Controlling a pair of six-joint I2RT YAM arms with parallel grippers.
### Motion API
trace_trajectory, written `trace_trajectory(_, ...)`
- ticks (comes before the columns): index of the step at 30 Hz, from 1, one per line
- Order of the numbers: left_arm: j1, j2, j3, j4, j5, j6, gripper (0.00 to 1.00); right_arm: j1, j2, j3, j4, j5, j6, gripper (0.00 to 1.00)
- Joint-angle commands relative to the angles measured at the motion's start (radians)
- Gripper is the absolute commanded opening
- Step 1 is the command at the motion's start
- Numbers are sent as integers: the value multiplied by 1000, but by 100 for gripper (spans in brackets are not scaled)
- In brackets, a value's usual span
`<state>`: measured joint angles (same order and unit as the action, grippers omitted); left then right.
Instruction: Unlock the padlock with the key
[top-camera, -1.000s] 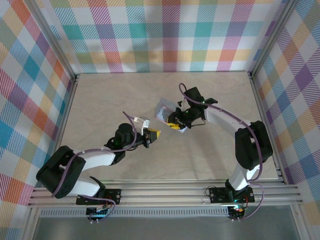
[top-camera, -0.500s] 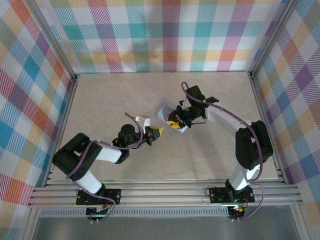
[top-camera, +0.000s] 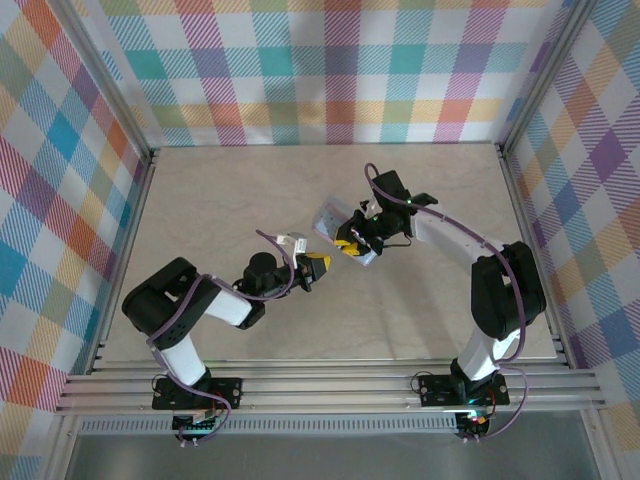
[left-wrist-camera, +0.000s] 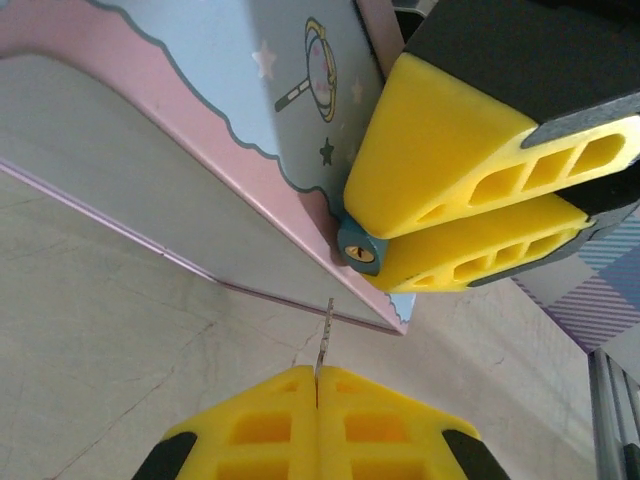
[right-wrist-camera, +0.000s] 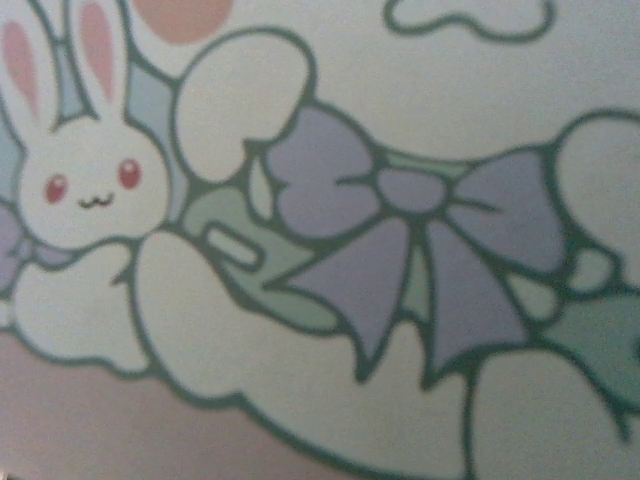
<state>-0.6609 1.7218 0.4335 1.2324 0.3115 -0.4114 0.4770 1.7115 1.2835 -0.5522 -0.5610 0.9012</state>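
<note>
A thin metal key (left-wrist-camera: 325, 335) sticks out from between the yellow pads of my left gripper (left-wrist-camera: 317, 378), which is shut on it. Just beyond the key tip is a small blue padlock (left-wrist-camera: 358, 250) with a brass keyhole facing the key. It hangs at the edge of a pink and blue diary (left-wrist-camera: 230, 130). My right gripper (left-wrist-camera: 392, 238) is shut on the padlock, its yellow fingers (left-wrist-camera: 450, 150) pressed on either side. In the top view the left gripper (top-camera: 316, 265) sits just below-left of the right gripper (top-camera: 347, 243). The diary cover (right-wrist-camera: 330, 250) is close in front of the right wrist camera.
The diary (top-camera: 328, 218) is held tilted above the beige table (top-camera: 220, 190) near its middle. Metal frame rails (top-camera: 330, 385) run along the near edge, and plaid walls (top-camera: 330, 70) close in the other three sides.
The left arm has folded in and its gripper has moved a little right and up, bringing the key closer to the padlock. The right arm has hardly moved.
</note>
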Motion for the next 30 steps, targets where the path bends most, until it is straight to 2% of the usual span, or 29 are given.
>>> trace_trajectory(1, -17, 0, 16, 90, -33, -14, 0, -6, -26, 33, 25, 4, 14, 0)
trace_trajectory(30, -43, -16, 32, 107, -34, -28, 0, -6, -28, 31, 25, 3, 24, 0)
